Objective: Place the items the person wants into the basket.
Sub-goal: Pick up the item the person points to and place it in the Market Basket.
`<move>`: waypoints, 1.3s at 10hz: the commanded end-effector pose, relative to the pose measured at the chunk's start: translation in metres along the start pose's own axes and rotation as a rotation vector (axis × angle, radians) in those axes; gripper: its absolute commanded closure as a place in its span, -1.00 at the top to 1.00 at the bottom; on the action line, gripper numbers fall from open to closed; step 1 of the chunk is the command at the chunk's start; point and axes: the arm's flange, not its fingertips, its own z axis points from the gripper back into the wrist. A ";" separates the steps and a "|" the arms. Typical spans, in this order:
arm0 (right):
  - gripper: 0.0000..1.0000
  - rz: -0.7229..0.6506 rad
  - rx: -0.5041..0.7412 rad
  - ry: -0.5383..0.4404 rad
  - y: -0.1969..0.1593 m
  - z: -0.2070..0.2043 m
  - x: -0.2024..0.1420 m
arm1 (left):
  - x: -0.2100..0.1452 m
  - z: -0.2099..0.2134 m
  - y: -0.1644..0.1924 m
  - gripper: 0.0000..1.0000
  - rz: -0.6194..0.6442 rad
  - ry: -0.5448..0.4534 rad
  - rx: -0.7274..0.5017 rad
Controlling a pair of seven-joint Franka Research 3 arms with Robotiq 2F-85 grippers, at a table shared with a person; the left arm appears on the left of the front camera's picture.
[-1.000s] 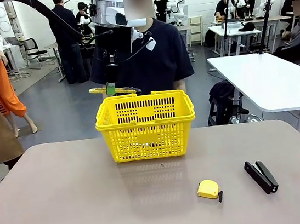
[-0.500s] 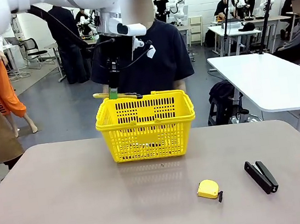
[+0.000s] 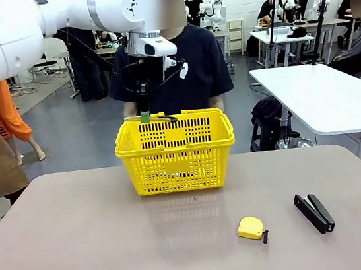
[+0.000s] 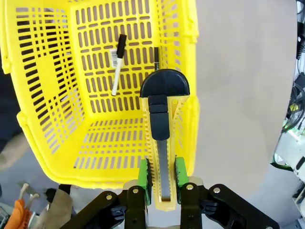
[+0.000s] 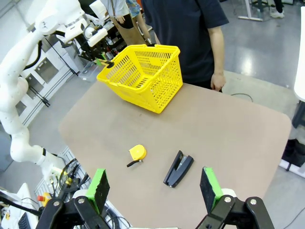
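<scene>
The left gripper (image 4: 161,179) jaws clamp the utility knife (image 4: 161,138) over the basket (image 3: 176,150) at twelve o'clock, while the right gripper (image 5: 155,186) jaws gape empty.

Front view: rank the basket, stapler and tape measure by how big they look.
1. Basket, by far the largest.
2. Stapler.
3. Tape measure, smallest.
Stapler and tape measure lie nearer the camera than the basket, so its lead is safe.

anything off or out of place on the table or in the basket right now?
Nothing stands out. The basket sits upright with the marker lying inside; the left pincer grips the utility knife over it. Tape measure and stapler lie undisturbed.
</scene>
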 end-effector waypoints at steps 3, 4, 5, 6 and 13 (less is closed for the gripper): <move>1.00 0.015 0.018 -0.023 -0.002 -0.001 0.001 | 0.010 -0.016 0.054 -0.49 -0.065 -0.031 0.001; 1.00 0.015 0.018 -0.023 -0.002 -0.001 0.001 | 0.014 -0.029 0.064 -0.49 -0.075 -0.030 0.004; 1.00 0.015 0.018 -0.023 -0.002 -0.001 0.001 | 0.018 -0.039 0.072 -0.49 -0.065 -0.027 -0.015; 1.00 0.015 0.018 -0.023 -0.002 -0.001 0.001 | 0.022 -0.050 0.077 -0.49 -0.046 -0.012 -0.037; 1.00 0.015 0.018 -0.023 -0.002 -0.001 0.001 | 0.031 -0.089 0.086 0.71 -0.013 -0.008 -0.103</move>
